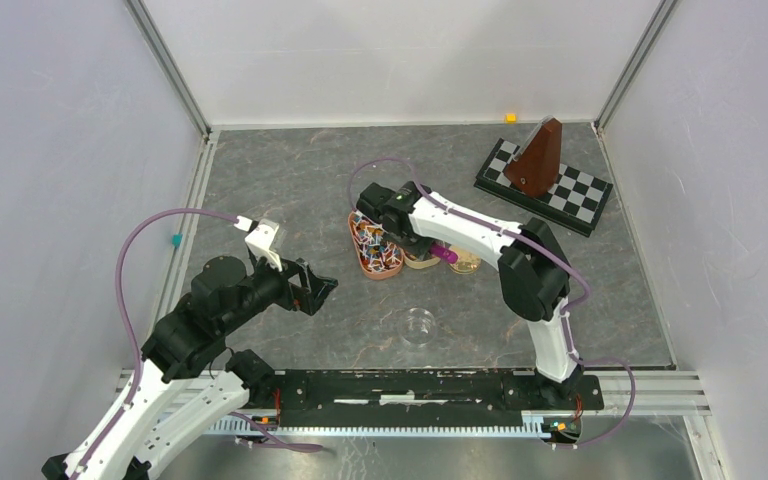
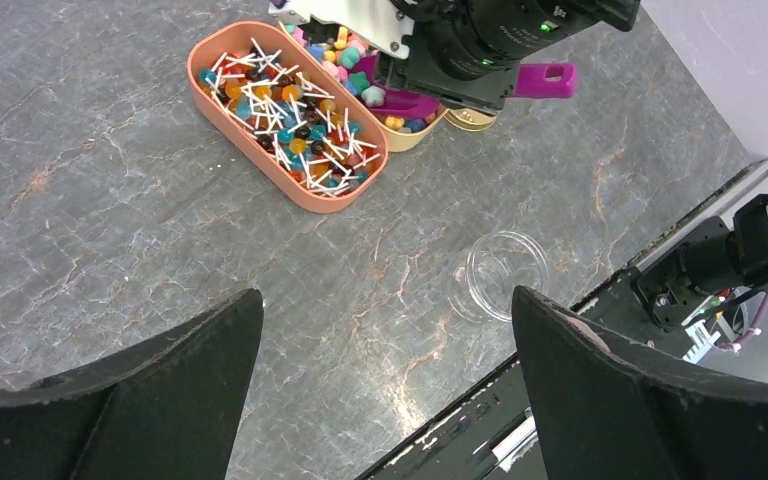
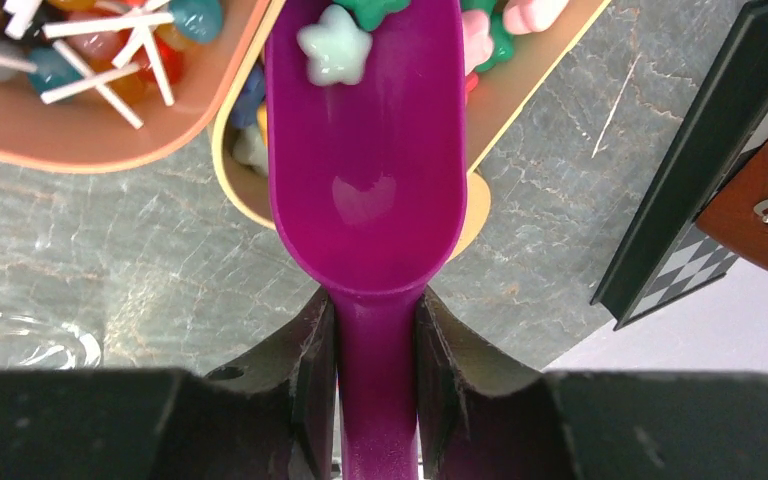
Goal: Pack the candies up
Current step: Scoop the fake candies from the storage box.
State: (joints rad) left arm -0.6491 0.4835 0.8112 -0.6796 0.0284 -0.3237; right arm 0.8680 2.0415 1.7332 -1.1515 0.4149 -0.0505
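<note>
The candies (image 2: pixel 345 52) are small bright stars heaped in a tan oval tray (image 3: pixel 520 85), which also shows in the top view (image 1: pixel 422 262). My right gripper (image 3: pixel 375 315) is shut on the handle of a purple scoop (image 3: pixel 365 170). The scoop's bowl lies tilted into the tan tray, with a pale mint star candy (image 3: pixel 333 45) near its front lip. In the top view the right gripper (image 1: pixel 388 238) is over the trays. My left gripper (image 2: pixel 385 335) is open and empty above bare table, near left of the trays (image 1: pixel 315 290).
An orange-brown oval tray (image 2: pixel 260 150) of white-stick sweets touches the tan tray's left side. A clear round dish (image 2: pixel 505 275) sits in front near the rail (image 1: pixel 420 326). A chessboard (image 1: pixel 570 195) with a brown pyramid stands at the back right.
</note>
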